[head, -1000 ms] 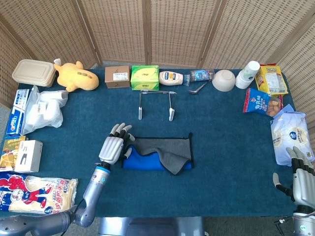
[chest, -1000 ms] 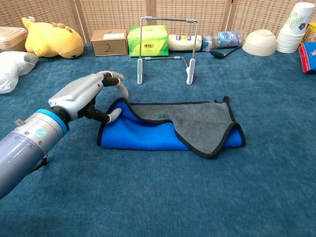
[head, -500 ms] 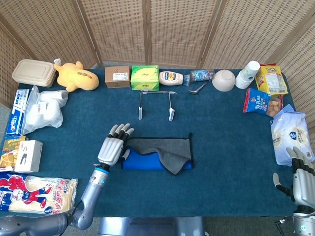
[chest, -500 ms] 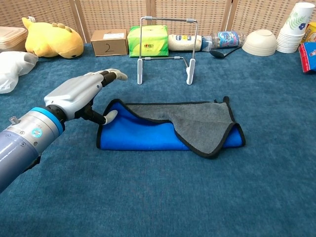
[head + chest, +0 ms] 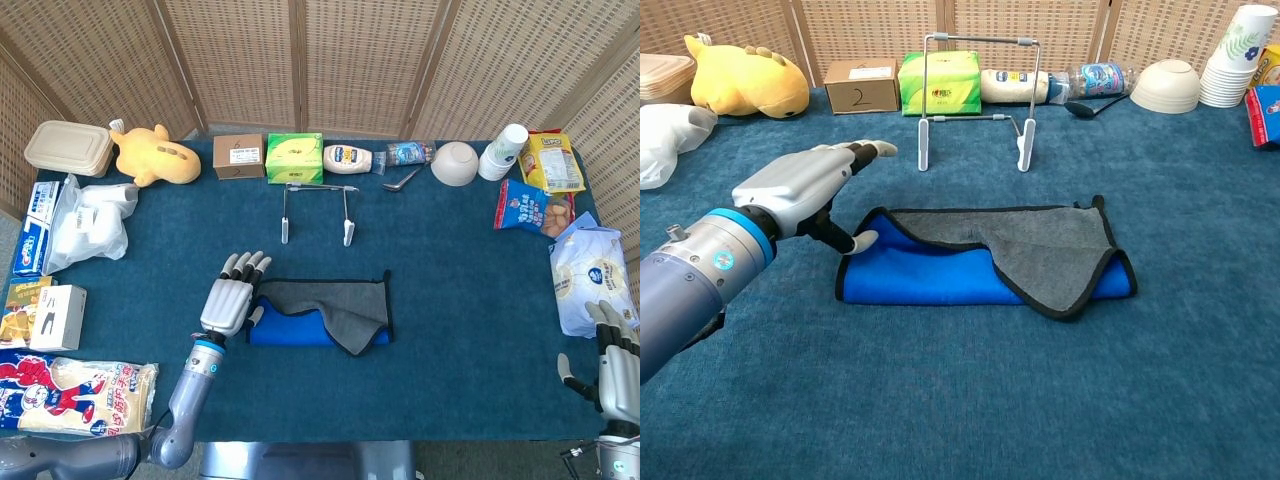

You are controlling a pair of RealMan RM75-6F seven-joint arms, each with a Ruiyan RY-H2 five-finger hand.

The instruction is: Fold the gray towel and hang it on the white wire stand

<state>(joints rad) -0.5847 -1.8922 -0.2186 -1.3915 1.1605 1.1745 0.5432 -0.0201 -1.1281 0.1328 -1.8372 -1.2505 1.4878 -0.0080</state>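
Observation:
The towel (image 5: 325,310) (image 5: 990,255) lies folded on the blue table, its gray side on top and its blue side showing along the front. The white wire stand (image 5: 317,210) (image 5: 976,95) stands upright behind it, with nothing on it. My left hand (image 5: 230,298) (image 5: 808,185) hovers at the towel's left end with its fingers spread, holding nothing; its thumb is near the blue corner. My right hand (image 5: 618,365) hovers at the table's front right corner, fingers apart, far from the towel.
Along the back stand a yellow plush (image 5: 152,155), a cardboard box (image 5: 238,156), a green tissue box (image 5: 294,157), a bottle (image 5: 347,159), a bowl (image 5: 454,163) and paper cups (image 5: 503,150). Snack bags (image 5: 590,275) lie at the right, packets (image 5: 75,390) at the left.
My left hand has let go of the towel's left corner and drawn back a little to the left with its fingers straightened. The corner still sticks up a little. The right hand has barely moved.

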